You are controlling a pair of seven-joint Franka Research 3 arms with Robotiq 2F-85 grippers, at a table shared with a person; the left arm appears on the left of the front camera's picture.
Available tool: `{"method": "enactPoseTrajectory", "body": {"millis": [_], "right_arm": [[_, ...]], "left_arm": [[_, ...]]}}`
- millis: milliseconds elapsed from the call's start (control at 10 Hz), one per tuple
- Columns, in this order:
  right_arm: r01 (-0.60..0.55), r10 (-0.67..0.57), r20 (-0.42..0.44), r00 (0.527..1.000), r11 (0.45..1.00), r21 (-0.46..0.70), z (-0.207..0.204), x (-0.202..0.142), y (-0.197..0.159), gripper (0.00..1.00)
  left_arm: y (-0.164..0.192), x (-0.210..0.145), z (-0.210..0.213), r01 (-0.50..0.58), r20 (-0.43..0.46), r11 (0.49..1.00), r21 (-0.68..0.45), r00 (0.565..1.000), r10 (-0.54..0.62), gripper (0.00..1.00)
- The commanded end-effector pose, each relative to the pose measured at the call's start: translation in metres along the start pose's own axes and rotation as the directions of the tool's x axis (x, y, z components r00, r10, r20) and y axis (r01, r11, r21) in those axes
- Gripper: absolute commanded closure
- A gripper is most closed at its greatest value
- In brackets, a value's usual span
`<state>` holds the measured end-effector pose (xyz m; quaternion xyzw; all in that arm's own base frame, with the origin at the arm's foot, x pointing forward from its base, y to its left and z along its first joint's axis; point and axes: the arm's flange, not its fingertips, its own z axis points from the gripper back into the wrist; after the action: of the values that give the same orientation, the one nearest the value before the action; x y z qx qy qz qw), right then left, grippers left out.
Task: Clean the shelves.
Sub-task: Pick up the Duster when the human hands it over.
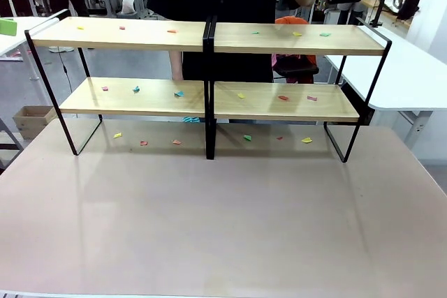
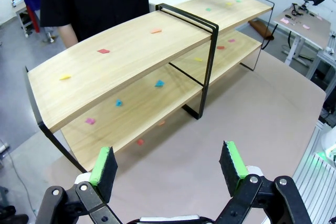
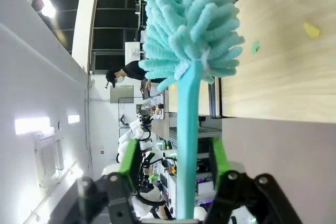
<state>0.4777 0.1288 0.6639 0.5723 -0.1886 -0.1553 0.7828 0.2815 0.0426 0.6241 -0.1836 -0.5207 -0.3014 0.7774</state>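
- Open around the handle of a teal duster (image 3: 191, 35), the right gripper (image 3: 176, 150) hangs above the right end of the shelves (image 1: 209, 36), which stand across the far half of the table (image 1: 209, 228).
- Coloured paper scraps (image 1: 172, 31) dot both tiers; sweeping looks not yet begun.
- The left gripper (image 2: 170, 163) hovers near the rack's left end, fingers spread and holding nothing.
- Next move, likely: close the right gripper on the duster's handle and brush the scraps off.
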Motion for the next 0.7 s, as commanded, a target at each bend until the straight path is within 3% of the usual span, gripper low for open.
{"method": "enactPoseTrajectory", "body": {"millis": [0, 600], "right_arm": [[0.023, -0.023, 0.005, 1.0, 0.999, 0.031, -0.0082, -0.0011, -0.0019, 1.0], [-0.012, 0.012, -0.015, 1.0, 1.0, 0.0, -0.0062, -0.0035, -0.0075, 1.0]], "left_arm": [[0.0001, -0.0002, 0.0002, 0.001, -0.002, 1.0, -0.004, 1.0, -0.001, 0.0], [0.0001, -0.0002, 0.0002, 0.001, -0.002, 1.0, -0.004, 1.0, -0.001, 0.0]]}}
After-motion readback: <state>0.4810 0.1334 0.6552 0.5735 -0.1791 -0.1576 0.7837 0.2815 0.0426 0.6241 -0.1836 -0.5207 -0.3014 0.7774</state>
